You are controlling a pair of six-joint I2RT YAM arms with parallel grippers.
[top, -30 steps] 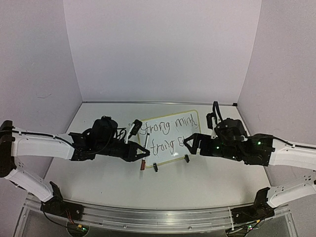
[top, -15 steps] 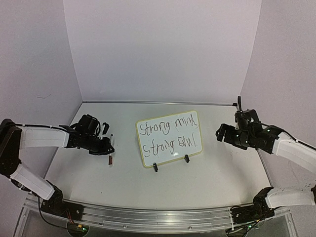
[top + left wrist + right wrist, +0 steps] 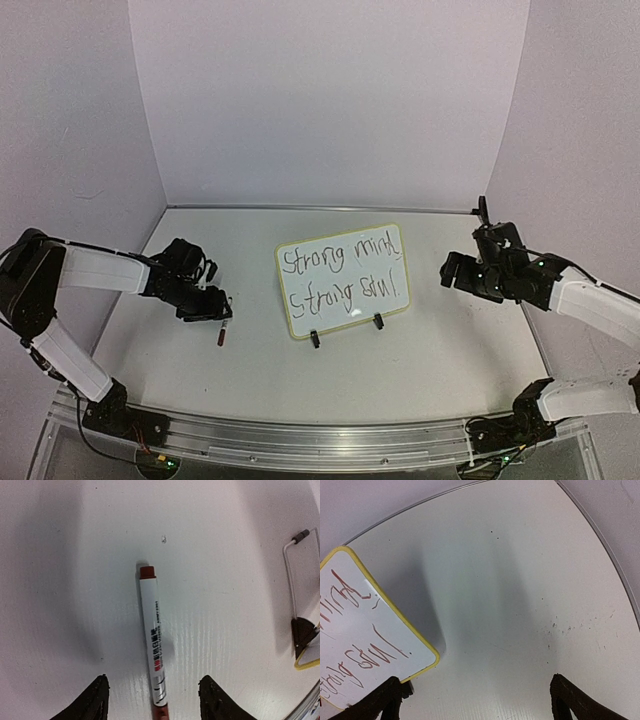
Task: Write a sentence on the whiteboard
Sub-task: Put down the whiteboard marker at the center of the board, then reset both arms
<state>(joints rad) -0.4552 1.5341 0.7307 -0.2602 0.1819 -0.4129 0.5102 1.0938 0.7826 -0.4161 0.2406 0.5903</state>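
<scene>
Whiteboard [image 3: 343,282] stood upright at centre, both lines of the sentence [image 3: 341,276] written. The left gripper [image 3: 216,305] had just opened, leaving the marker [image 3: 150,625] lying flat between its jaws. The right gripper [image 3: 446,273] hung open too, so writing seemed finished.

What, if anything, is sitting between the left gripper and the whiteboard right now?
Nothing visible. The left gripper is open over the red-capped marker, which lies flat on the table between its fingers, not out toward the whiteboard. The stretch of table between gripper and board is bare.
</scene>
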